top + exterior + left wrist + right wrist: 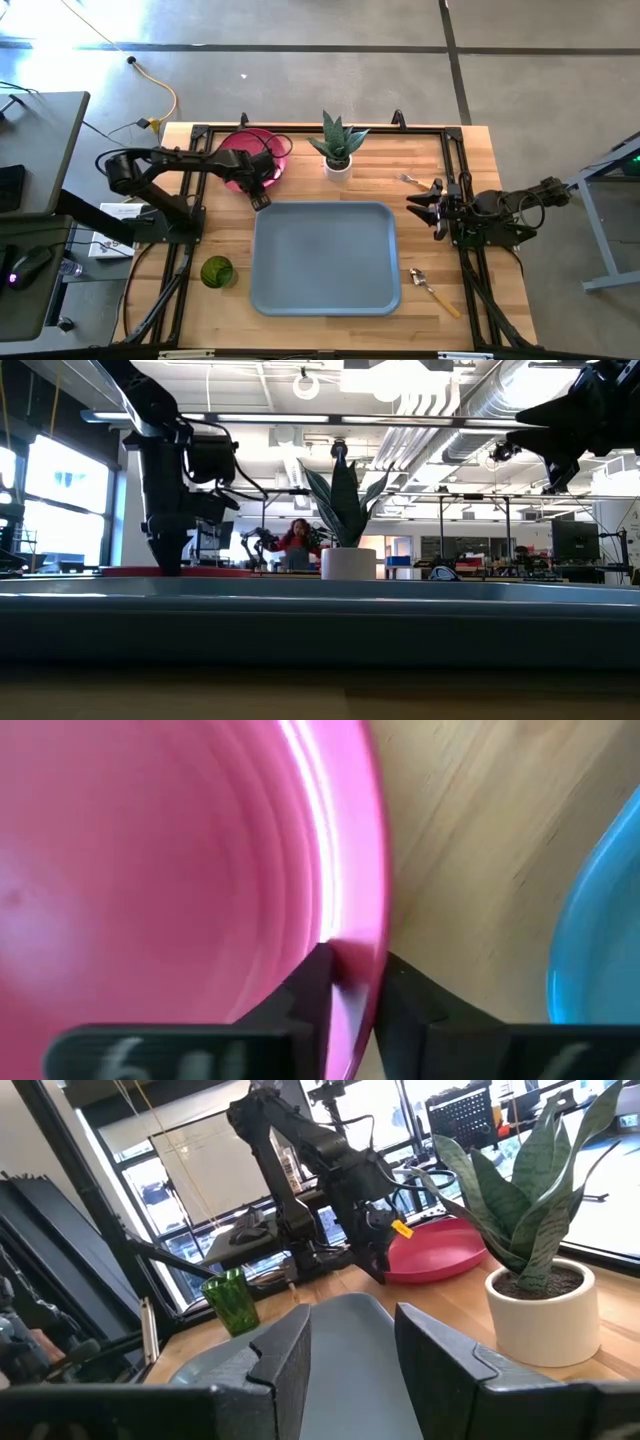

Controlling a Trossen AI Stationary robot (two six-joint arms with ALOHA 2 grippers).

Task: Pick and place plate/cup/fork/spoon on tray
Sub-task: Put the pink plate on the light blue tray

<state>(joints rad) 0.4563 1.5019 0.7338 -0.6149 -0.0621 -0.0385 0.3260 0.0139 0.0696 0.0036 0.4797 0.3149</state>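
Glossy smooth pink plastic on the plate, matt grey-blue plastic on the tray beside it, see-through green plastic on the cup left of the tray, pale planked wood with visible grain on the table under the tray.

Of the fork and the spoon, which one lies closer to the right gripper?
The fork, lying just beyond the right gripper near the table's far edge. The spoon lies farther off, beside the tray.
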